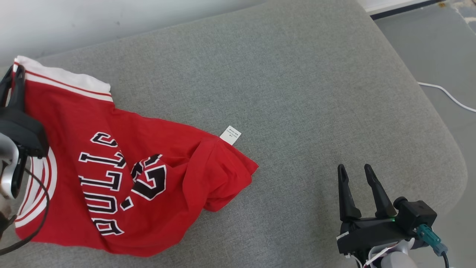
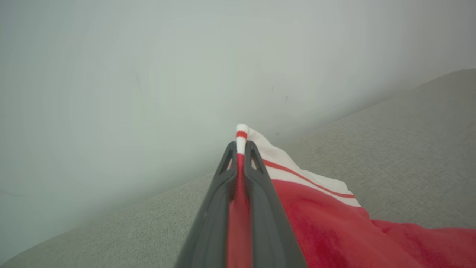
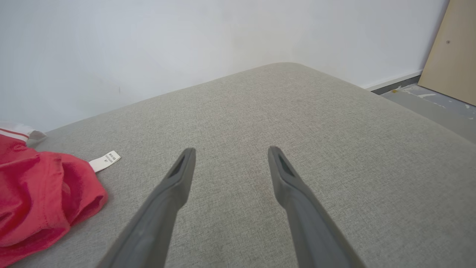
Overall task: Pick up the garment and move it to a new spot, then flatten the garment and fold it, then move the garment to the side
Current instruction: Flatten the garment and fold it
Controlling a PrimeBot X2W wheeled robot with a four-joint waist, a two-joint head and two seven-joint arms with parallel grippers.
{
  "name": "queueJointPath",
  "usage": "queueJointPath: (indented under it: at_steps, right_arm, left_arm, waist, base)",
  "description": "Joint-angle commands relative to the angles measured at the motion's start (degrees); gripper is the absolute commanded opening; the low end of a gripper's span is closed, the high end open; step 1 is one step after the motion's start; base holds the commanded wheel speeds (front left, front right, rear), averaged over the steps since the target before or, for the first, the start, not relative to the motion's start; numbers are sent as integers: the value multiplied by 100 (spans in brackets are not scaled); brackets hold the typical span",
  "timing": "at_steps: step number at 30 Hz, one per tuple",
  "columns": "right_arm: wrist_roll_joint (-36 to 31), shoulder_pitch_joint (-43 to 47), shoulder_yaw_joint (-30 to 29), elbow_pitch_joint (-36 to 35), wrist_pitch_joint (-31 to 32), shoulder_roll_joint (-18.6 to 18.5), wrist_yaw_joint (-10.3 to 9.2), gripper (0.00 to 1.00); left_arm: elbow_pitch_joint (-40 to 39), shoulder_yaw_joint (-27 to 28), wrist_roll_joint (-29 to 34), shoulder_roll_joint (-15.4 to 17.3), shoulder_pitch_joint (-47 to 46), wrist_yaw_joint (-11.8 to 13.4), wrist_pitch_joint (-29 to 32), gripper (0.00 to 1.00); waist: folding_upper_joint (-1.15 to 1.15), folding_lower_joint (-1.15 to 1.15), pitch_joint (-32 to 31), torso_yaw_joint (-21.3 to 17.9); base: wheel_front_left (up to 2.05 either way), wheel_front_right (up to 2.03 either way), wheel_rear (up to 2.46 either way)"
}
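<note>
My left gripper (image 2: 241,148) clamps the striped edge of the garment (image 1: 67,123), cloth spreading to its right, while my right gripper (image 1: 355,169) gapes, well apart.

Head view: bright, even, diffuse light, no hard shadows, only soft dark rim under garment (image 1: 148,141) hem. Reds saturated, not blown. Weave of grey cushion (image 1: 297,93) sharp all over. Wall (image 1: 74,22) top left bit washed out. Left wrist view way worse: milky, hazy, low contrast, wall like fog, left end effector (image 2: 241,146) soft close to lens. Right wrist view cleaner, right end effector (image 3: 231,150) blurs toward bottom edge, cushion outline bows from wide-angle lens.
</note>
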Motion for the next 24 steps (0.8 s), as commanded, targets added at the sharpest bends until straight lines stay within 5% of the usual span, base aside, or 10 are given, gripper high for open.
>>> queueJointPath:
  at_steps: [1, 2, 3, 4, 13, 24]
  right_arm:
    - [-39, -47, 11, -17, -4, 9, -13, 100]
    - [-46, -43, 14, -15, -4, 9, -13, 100]
    - [-45, -38, 11, -15, -4, 9, -13, 100]
    - [-43, -32, -14, -10, -4, 9, -13, 100]
    - [-267, 148, -121, 7, -4, 7, -13, 100]
    - [-455, 495, -218, 81, -4, 8, -13, 100]
  left_arm:
    - [43, -7, 27, -5, -67, 2, -50, 0]
    - [122, -15, 60, 3, -87, 13, -106, 0]
    - [187, -30, 81, -8, -104, 7, -151, 43]
    - [232, -36, 124, -33, -128, 20, -247, 100]
    - [-14, 183, 175, -314, 198, 54, -583, 100]
    - [-2098, 930, 364, -473, 2187, 512, -586, 100]
  waist:
    - [0, 0, 45, -29]
    - [0, 0, 53, -30]
    - [0, 0, 55, -22]
    - [0, 0, 44, -3]
    - [0, 0, -456, 439]
    - [0, 0, -1077, 1254]
  base:
    - [0, 0, 0]
    - [0, 0, 0]
    - [0, 0, 0]
    - [0, 0, 0]
    - [0, 0, 0]
    - [0, 0, 0]
